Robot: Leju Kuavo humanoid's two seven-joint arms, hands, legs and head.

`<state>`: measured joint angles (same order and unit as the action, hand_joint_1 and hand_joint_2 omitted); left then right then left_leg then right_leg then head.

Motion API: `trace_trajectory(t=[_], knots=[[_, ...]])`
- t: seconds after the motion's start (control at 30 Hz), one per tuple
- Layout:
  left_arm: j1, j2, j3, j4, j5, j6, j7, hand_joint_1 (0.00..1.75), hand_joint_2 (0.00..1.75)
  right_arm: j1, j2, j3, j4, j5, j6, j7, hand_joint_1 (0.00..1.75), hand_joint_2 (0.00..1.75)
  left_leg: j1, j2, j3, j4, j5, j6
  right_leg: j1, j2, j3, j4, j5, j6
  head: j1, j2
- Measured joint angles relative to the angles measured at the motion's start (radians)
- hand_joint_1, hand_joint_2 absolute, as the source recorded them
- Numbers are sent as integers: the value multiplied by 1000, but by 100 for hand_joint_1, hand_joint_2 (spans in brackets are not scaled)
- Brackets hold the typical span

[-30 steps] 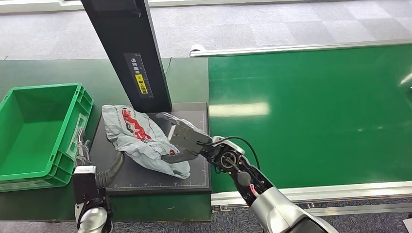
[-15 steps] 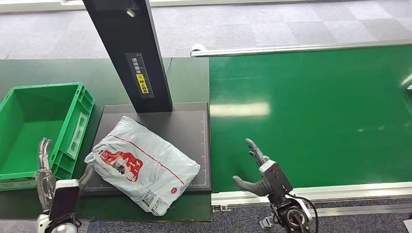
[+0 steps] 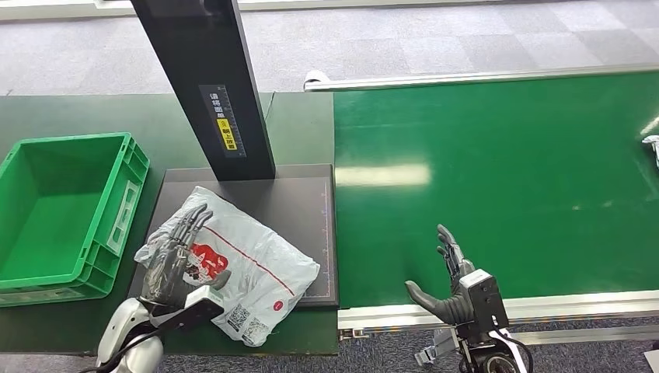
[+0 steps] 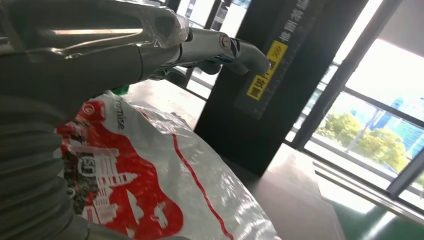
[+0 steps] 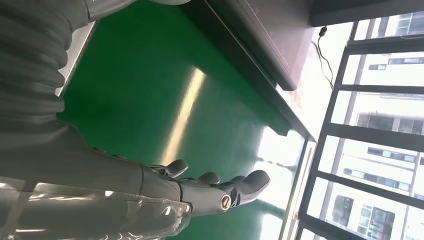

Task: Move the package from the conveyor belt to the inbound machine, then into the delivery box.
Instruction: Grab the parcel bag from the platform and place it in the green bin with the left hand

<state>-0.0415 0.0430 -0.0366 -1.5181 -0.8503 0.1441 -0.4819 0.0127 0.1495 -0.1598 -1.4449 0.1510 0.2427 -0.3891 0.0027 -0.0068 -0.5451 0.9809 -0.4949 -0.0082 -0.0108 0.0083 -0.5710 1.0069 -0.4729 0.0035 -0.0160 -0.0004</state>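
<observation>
The package (image 3: 249, 268), a grey plastic mailer with red print (image 4: 150, 200), lies on the black plate of the inbound machine (image 3: 299, 210), its near end hanging over the plate's front edge. My left hand (image 3: 175, 260) is moving above the package's left part, fingers spread and extended (image 4: 220, 45), not closed around it. My right hand (image 3: 455, 284) hovers open over the near edge of the green conveyor belt (image 3: 497, 171), fingers apart and empty (image 5: 220, 187). The green delivery box (image 3: 66, 210) stands left of the machine and holds nothing.
The machine's black post (image 3: 214, 85) rises behind the plate. A silver rail (image 3: 544, 307) runs along the belt's near edge. A bit of another grey package (image 3: 651, 146) shows at the belt's far right edge.
My left hand has moved from beside the green box to above the package's left part. My right hand has moved right from the package to the belt's near edge. The package has moved on the plate.
</observation>
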Motion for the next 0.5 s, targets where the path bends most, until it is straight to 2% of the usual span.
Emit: trace_trajectory(t=[0.17, 0.37, 0.5], knots=[[-65, 25, -109, 85, -45, -61, 16, 0, 175, -11, 6, -4, 0, 14, 14, 0, 0, 175, 0, -1, 0, 0, 0, 0, 0, 0, 0, 0, 0, 0, 0, 0], [-158, 33, -226, 209, -60, -87, 36, 0, 175, -32, 15, -5, 0, 20, 21, 2, 0, 175, 0, -1, 2, 0, 1, 0, 0, 0, 2, 0, 0, 0, 0, 0], [-254, 38, -296, 332, -63, -116, 36, 0, 175, -32, 18, -5, -14, 25, 21, 3, 0, 175, 0, -5, 3, 0, 1, 0, -1, -4, 4, 0, 0, 0, 0, 0]])
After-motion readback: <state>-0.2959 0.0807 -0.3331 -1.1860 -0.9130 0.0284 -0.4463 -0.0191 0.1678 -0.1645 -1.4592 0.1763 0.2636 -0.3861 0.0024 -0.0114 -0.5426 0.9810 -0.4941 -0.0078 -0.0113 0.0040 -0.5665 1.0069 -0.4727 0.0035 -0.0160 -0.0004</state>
